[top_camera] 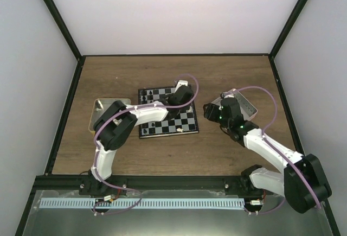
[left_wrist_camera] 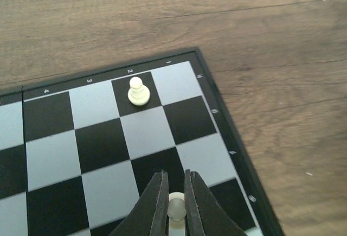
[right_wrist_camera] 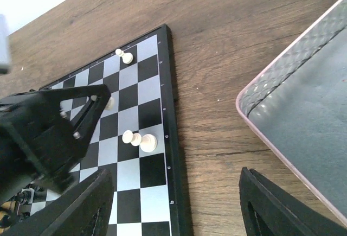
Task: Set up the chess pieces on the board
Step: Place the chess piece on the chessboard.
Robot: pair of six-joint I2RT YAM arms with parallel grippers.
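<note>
The board point(top_camera: 162, 127), with black and silvery checks, lies in the middle of the table. My left gripper point(left_wrist_camera: 175, 192) is over its right side, shut on a cream pawn point(left_wrist_camera: 176, 208). Another cream pawn point(left_wrist_camera: 138, 91) stands on a black square near the board's far corner. My right gripper point(right_wrist_camera: 176, 206) hangs open over the board's right edge point(right_wrist_camera: 172, 138), with nothing between its fingers. Just ahead of it a cream piece point(right_wrist_camera: 140, 140) rests on the board; whether it stands or lies I cannot tell. A few black pieces point(top_camera: 154, 123) are on the board's near left part.
A pink-rimmed tray point(top_camera: 248, 104) sits right of the board, close to my right gripper. A tan tray point(top_camera: 104, 110) sits left of the board, partly under the left arm. Dark frame rails and white walls bound the wooden table point(top_camera: 162, 73).
</note>
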